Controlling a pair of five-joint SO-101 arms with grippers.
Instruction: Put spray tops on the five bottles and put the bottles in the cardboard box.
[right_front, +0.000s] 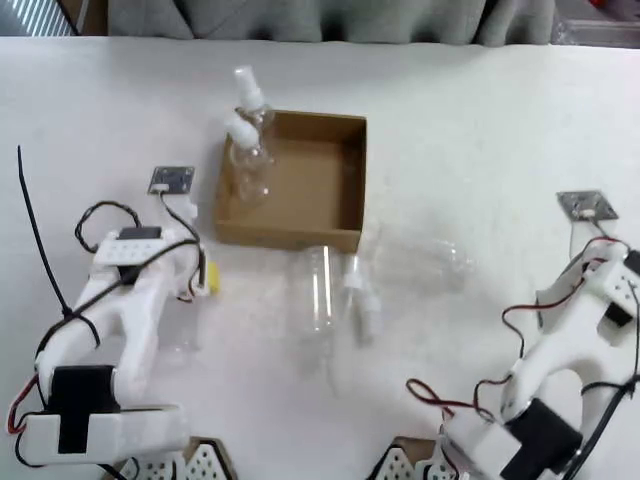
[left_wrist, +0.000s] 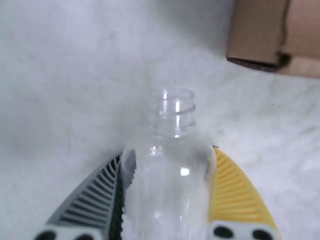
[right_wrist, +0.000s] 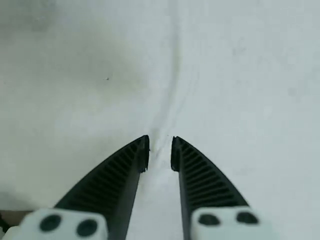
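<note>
A white desk spreads across most of the high view, evenly and softly lit, with only faint shadows. Its covering shows a long shallow crease in the right wrist view. Beyond the far edge hangs grey folded fabric, with a slatted panel at one corner

Spray-topped bottles sit in the cardboard box — clear bottles lie on the table beside it.
</note>
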